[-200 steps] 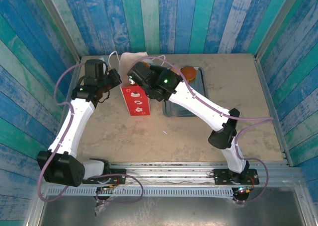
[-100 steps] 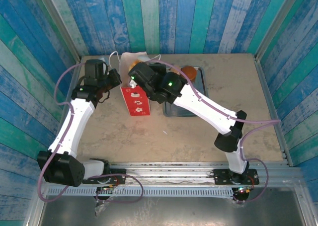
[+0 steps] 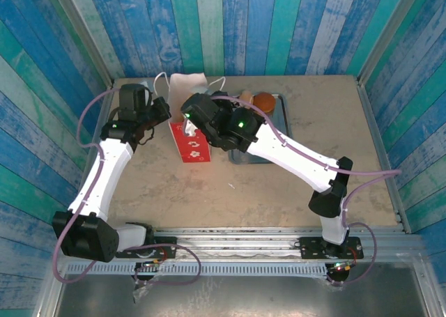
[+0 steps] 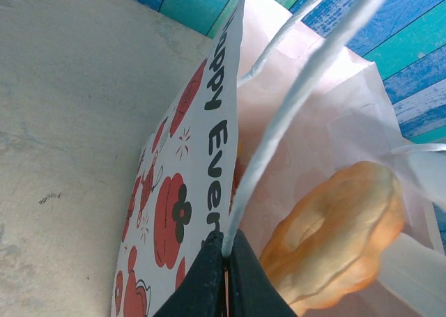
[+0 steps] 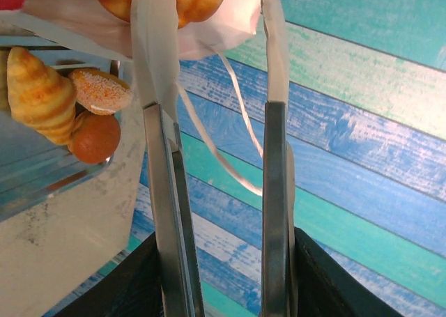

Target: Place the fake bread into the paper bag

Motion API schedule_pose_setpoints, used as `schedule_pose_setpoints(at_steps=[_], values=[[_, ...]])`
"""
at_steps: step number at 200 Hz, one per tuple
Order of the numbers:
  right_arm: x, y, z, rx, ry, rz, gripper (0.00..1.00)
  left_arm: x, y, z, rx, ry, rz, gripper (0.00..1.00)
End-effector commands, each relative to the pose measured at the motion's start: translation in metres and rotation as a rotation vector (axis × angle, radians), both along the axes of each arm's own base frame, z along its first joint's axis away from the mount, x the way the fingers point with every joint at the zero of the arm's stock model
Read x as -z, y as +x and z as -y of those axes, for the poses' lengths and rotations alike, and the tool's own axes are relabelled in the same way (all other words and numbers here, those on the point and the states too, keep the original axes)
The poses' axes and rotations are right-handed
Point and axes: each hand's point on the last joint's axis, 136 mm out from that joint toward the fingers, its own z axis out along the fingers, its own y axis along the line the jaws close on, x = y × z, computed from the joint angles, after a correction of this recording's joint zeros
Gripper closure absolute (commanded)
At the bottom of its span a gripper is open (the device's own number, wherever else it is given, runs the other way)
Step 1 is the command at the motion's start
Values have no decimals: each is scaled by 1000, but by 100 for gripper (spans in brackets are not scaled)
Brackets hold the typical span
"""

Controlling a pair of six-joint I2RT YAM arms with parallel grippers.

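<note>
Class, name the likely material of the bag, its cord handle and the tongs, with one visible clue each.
The bag looks like matte printed paper, creased and translucent. Its cord handle is smooth white cord, perhaps paper or fibre. The tongs look like whitish plastic with a translucent look.

We record white link shells and black joint housings on the left arm (image 3: 104, 169) and right arm (image 3: 291, 152). Lavender cables (image 3: 79, 127) loop along both. Green light (image 3: 241, 124) on the right wrist. Left gripper (image 4: 224, 253): matte black fingers (image 4: 201, 283).
</note>
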Motion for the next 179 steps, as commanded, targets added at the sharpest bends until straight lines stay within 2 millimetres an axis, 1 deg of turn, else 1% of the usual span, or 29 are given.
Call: schedule_pose_setpoints(at_steps=[1, 22, 54, 74, 83, 96, 115, 142, 179], values=[[-27, -8, -3, -83, 3, 37, 54, -18, -6, 4, 29, -5, 62, 92], [-26, -10, -5, -137, -12, 16, 54, -20, -6, 4, 30, -4, 64, 92], [-15, -12, -12, -191, 13, -54, 54, -20, -6, 4, 32, -3, 66, 92], [-14, -12, -10, -186, 92, -120, 53, -21, -7, 4, 30, -2, 67, 92], [-10, -11, -8, -173, 121, -155, 52, -22, -7, 3, 29, -1, 69, 92], [-3, -15, -6, -168, 159, -224, 50, -22, -6, 4, 29, -3, 72, 92], [2, -21, -5, -164, 252, -315, 49, -21, -5, 4, 30, -7, 70, 93], [2, -33, -3, -176, 367, -417, 48, -20, -4, 4, 31, -3, 64, 93], [-5, -35, 5, -145, 496, -482, 48, -20, -4, 4, 27, -3, 63, 93]])
